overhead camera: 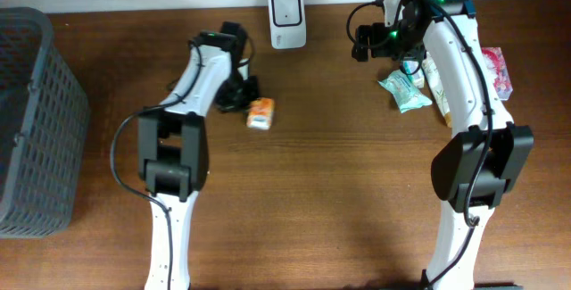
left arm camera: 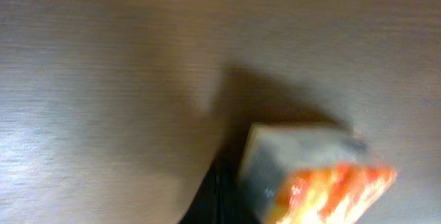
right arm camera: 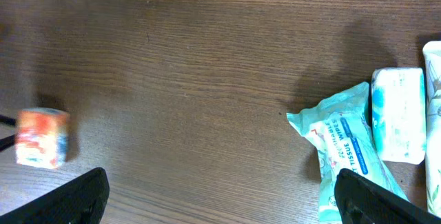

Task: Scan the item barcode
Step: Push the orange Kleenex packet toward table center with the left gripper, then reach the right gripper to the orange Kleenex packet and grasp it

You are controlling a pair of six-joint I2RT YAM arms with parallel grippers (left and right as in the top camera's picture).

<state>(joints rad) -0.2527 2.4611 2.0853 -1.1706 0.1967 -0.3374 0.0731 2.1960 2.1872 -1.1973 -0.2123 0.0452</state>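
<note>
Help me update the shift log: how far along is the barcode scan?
Done: nothing visibly; no item is at the white scanner. In hand: the shut left gripper holds the orange box; the right gripper hangs open near the wipes pack. Remaining: present barcode.

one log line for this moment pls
left hand: shut, holding orange box | right hand: open, empty, near wipes packet | scanner: box not yet presented

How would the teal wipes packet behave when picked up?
The teal wipes packet looks like a soft, crinkled film pouch, so it would probably sag. Its glossy wrapper might slip in a grip. Lying flat, it seems unlikely to roll.
</note>
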